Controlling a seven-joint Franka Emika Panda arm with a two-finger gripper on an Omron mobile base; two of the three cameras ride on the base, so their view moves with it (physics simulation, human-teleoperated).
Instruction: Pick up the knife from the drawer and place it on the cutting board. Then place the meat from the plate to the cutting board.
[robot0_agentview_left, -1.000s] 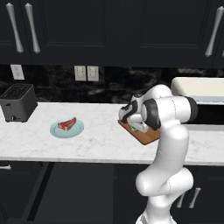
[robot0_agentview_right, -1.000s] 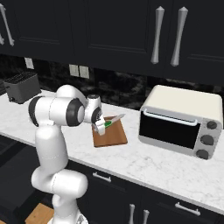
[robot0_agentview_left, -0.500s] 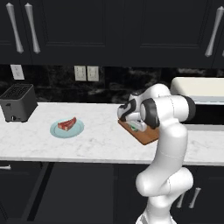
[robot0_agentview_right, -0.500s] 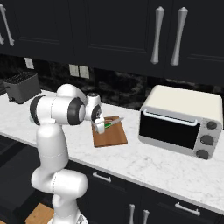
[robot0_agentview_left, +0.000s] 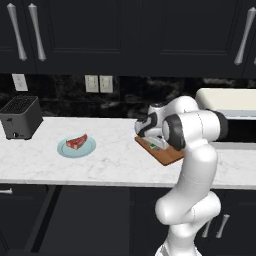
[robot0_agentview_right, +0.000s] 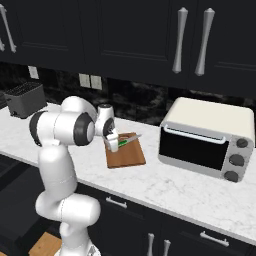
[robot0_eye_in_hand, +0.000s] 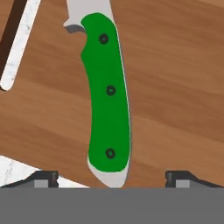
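Knife (robot0_eye_in_hand: 108, 96) lies flat on cutting board (robot0_eye_in_hand: 175, 87), green handle between gripper's two finger tips, neither touching it. Gripper (robot0_eye_in_hand: 111, 177) spread wide, holding nothing, poised just above board. In right base view, knife (robot0_agentview_right: 126, 141) rests at board's (robot0_agentview_right: 127, 157) rear edge, blade pointing toward toaster oven (robot0_agentview_right: 207, 137). Board sits on white marble counter (robot0_agentview_left: 115, 160), under bent arm. Meat (robot0_agentview_left: 76, 141) on blue plate (robot0_agentview_left: 64, 149), well left of board, near black toaster (robot0_agentview_left: 20, 117) by wall.
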